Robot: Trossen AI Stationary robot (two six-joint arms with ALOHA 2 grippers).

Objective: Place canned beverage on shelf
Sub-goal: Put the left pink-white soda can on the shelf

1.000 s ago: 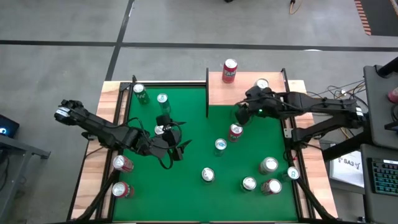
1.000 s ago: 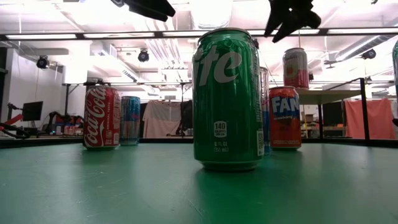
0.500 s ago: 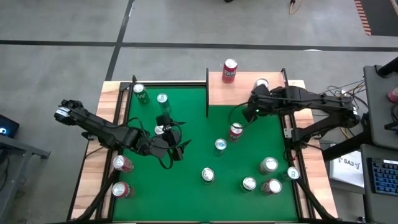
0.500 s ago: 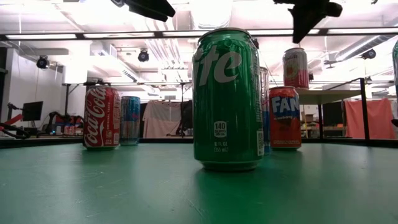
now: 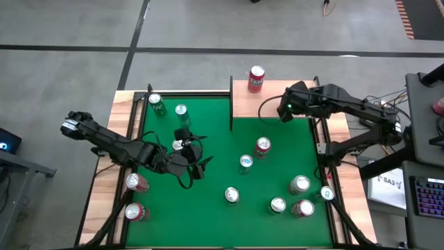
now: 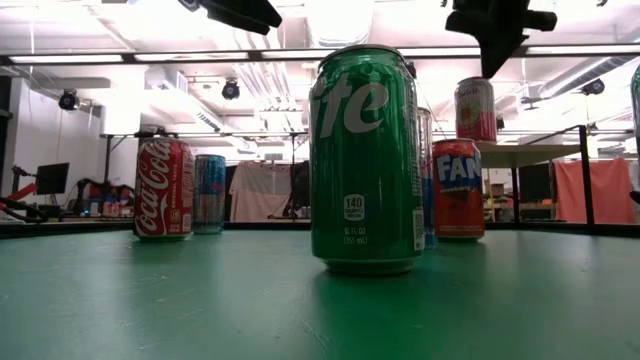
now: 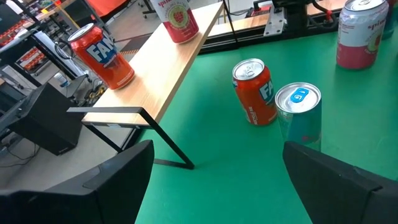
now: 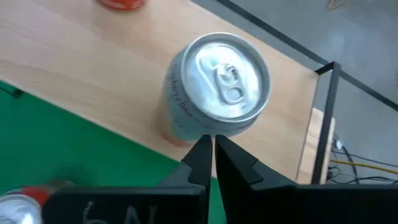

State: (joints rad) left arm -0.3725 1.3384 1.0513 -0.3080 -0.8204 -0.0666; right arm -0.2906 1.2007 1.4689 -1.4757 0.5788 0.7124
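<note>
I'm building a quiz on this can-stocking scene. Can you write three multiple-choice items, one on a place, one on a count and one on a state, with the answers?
1. Where is the right hand?
A. above the shelf
B. down on the green felt
C. off the table's left side

2. How many cans stand on the shelf?
A. none
B. two
C. five

3. How are the right hand's fingers?
A. spread wide
B. shut, holding nothing
C. clamped on a can

Answers:
1 A: the right wrist view looks down on the wooden board.
2 B: the left wrist view shows the Fanta can and the pink-and-white can on the board.
3 B: the fingers meet, with the can free beyond them.
</note>
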